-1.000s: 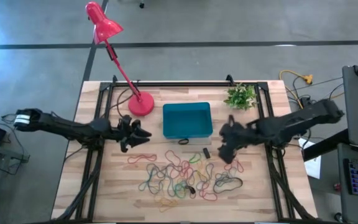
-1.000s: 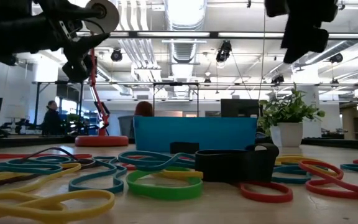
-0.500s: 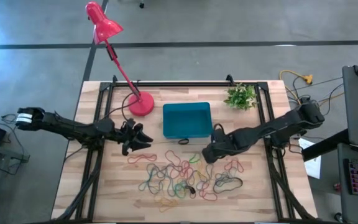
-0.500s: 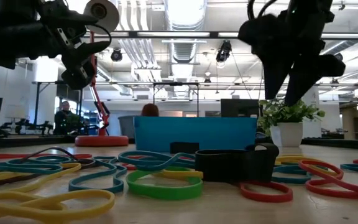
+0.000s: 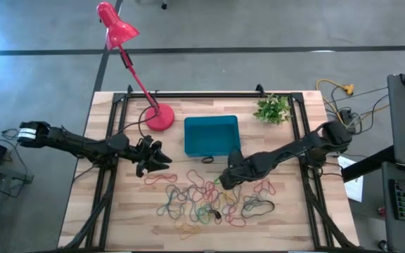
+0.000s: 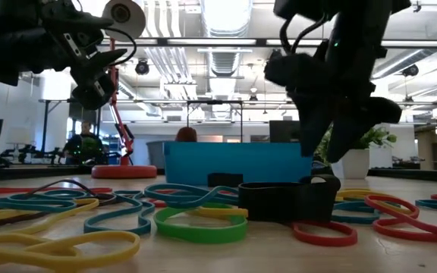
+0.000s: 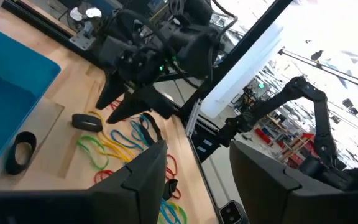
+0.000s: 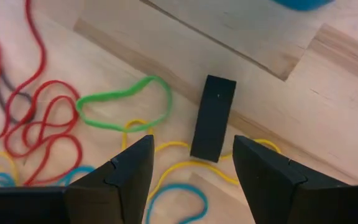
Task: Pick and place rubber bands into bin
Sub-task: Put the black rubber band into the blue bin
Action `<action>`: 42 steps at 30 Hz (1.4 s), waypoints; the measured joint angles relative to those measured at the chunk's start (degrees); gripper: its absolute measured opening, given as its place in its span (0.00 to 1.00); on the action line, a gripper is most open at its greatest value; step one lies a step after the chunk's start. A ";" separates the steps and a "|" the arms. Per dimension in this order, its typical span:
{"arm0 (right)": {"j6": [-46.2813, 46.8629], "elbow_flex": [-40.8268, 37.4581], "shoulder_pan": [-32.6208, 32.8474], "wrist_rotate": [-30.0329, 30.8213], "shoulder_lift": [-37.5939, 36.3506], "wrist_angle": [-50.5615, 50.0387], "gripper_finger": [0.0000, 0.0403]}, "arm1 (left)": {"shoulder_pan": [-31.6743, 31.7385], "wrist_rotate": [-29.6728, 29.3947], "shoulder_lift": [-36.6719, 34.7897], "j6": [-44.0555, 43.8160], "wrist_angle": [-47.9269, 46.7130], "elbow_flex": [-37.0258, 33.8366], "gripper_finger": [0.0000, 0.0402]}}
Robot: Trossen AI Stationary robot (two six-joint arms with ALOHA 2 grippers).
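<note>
Two dark arms, matte black, slender jointed links. Left arm (image 5: 83,145) has a white band with dark marks near its outer joint. Right arm (image 5: 297,149) has bulkier rounded joints; a small green light shows on its wrist. Fingers (image 8: 114,180) are black, blocky and angular, tapering. Thin black cables run along both.

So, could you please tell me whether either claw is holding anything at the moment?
No: the right claw is open and empty above a black band; the left claw is open and empty too.

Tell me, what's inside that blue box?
Nothing visible: the bin shows a bare teal floor from above. The rubber bands lie on the table in front of it.
</note>
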 joint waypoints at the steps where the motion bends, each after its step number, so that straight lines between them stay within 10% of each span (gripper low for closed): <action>1: 0.05 0.03 -0.07 0.07 0.52 -0.02 0.51 | 0.00 0.00 0.02 0.00 -0.02 0.02 0.40; 29: -0.04 -0.48 -2.37 -0.10 6.04 1.33 0.50 | 0.01 -0.48 0.25 -0.03 0.05 0.00 0.40; 42: -3.06 -0.29 -2.34 -0.48 4.90 1.47 0.04 | 0.00 -0.48 0.26 -0.02 -0.02 -0.02 0.40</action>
